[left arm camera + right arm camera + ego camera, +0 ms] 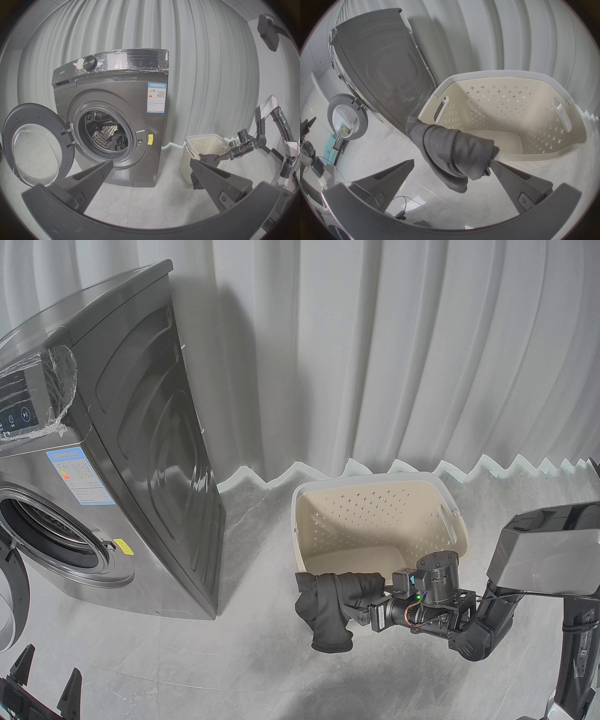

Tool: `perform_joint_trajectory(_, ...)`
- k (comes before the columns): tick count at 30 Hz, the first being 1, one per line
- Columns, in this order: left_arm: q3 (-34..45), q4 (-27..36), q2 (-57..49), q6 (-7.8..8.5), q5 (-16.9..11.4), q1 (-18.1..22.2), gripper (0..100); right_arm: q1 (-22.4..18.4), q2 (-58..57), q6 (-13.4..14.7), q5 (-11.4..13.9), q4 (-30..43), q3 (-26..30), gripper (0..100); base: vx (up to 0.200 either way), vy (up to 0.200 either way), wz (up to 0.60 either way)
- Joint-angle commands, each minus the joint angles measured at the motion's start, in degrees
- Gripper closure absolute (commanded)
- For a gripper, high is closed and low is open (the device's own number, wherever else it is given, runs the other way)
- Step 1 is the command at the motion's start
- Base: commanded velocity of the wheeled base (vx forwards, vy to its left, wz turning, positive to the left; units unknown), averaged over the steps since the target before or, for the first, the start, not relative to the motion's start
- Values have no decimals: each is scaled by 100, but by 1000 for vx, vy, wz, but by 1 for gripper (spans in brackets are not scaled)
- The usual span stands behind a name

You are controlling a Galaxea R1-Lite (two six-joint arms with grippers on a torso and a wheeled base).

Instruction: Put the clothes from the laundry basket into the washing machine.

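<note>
— On the pale grey stone-look floor (250, 665), what is hard to make out?

— Several things. The tall grey steel front-loading washing machine (131, 446) runs off the left edge of the head view, so its round glass-windowed door (34, 143) is only a sliver there. The left wrist view shows that door wide open. A dark bundle of clothing (117, 142) lies inside the drum, too shadowed to tell one piece from another. The left gripper (151, 162) is cropped at the head view's bottom left corner, and its two dark fingers are spread apart.

— And the right gripper?

— The right gripper (451, 162) sits at the near left corner of the cream plastic laundry basket with star-shaped holes (375, 521). In the head view a dark grey soft fabric garment (328, 609) hides its fingertips.

— Is it gripping the garment?

— No. The right wrist view shows the jaws standing wide apart, not clamped. The garment lies across their mouth, just past the tips. It touches one fingertip (500, 170) and stays apart from the other. It covers the basket's near corner rim and hangs down the outside wall. Whether the rim or the finger carries it cannot be told.
</note>
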Motion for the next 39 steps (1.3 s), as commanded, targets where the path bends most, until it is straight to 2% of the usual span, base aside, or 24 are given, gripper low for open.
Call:
perform_joint_trajectory(1, 92, 2, -93, -2, 0, -2, 0, 27, 481, -32, 28, -52, -356, 0, 0, 0, 0)
perform_joint_trajectory(8, 92, 2, -93, -2, 0, -2, 0, 45, 701, -76, 28, -325, -620, 0, 0, 0, 0)
perform_joint_trajectory(9, 92, 2, -93, -2, 0, -2, 0, 45, 701, -76, 28, -342, -620, 100, 0, 0, 0)
perform_joint_trajectory(16, 92, 2, -93, -2, 0, -2, 0, 54, 692, -67, 37, -650, -488, 100, 0, 0, 0)
perform_joint_trajectory(25, 92, 2, -93, -2, 0, -2, 0, 308, 331, -23, 28, -1265, 4, 100, 0, 0, 0)
perform_joint_trajectory(35, 84, 2, -93, -2, 0, -2, 0, 308, -890, 12, -60, -1775, 769, 100, 0, 0, 0)
perform_joint_trajectory(39, 92, 2, -93, -2, 0, -2, 0, 308, -1541, 12, -104, -1793, 857, 100, 0, 0, 0)
